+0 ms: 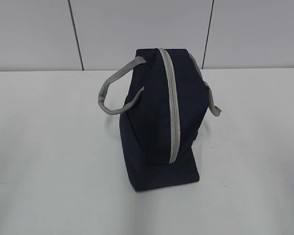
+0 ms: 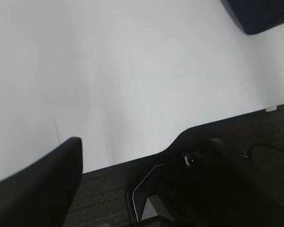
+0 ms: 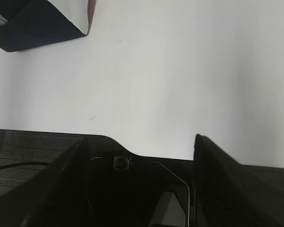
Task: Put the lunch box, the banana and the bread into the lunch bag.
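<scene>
The navy-blue lunch bag (image 1: 157,122) stands in the middle of the white table (image 1: 49,161). Its grey zipper (image 1: 172,107) runs unbroken along the top and looks closed, and a grey handle (image 1: 110,95) hangs at each side. A corner of the bag shows in the left wrist view (image 2: 262,14) and in the right wrist view (image 3: 33,28). My left gripper (image 2: 132,184) and my right gripper (image 3: 139,184) are both open and empty, back at the table's front edge, far from the bag. The lunch box, the banana and the bread are out of view.
A grey panelled wall (image 1: 137,29) stands behind the table. Below the front edge there are dark carpet (image 2: 104,198) and the robot's black base (image 3: 123,165). A cable (image 2: 265,146) lies on the floor.
</scene>
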`<control>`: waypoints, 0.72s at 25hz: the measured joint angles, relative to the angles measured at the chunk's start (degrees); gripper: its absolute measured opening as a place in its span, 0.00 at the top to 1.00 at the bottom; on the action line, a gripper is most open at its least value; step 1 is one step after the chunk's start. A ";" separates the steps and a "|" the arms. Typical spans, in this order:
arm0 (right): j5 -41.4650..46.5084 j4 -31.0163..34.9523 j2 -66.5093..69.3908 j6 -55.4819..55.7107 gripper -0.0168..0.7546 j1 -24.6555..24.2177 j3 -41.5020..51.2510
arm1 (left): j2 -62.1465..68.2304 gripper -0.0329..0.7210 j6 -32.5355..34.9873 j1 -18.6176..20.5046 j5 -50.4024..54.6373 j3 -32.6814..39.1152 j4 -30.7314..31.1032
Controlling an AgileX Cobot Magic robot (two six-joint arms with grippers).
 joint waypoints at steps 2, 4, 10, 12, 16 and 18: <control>0.51 -0.08 -0.97 0.00 0.31 0.00 0.34 | -2.30 0.25 0.00 0.00 -1.22 2.77 0.00; 0.91 -0.08 -2.13 0.00 0.31 0.48 0.87 | -4.39 0.25 0.00 0.00 -2.02 5.09 0.00; 1.97 -1.83 -10.39 1.37 0.31 1.71 1.77 | -10.16 0.25 0.35 -0.11 -5.62 9.67 0.60; 2.30 -4.29 -14.39 3.02 0.31 1.71 1.89 | -11.45 0.25 0.65 -0.11 -6.76 10.84 0.59; 3.08 -10.28 -21.44 4.52 0.31 1.71 1.89 | -12.75 0.25 1.26 -0.11 -7.20 11.00 0.61; 3.46 -12.84 -23.54 4.53 0.31 1.71 1.89 | -12.75 0.25 2.30 -0.11 -7.27 11.00 0.61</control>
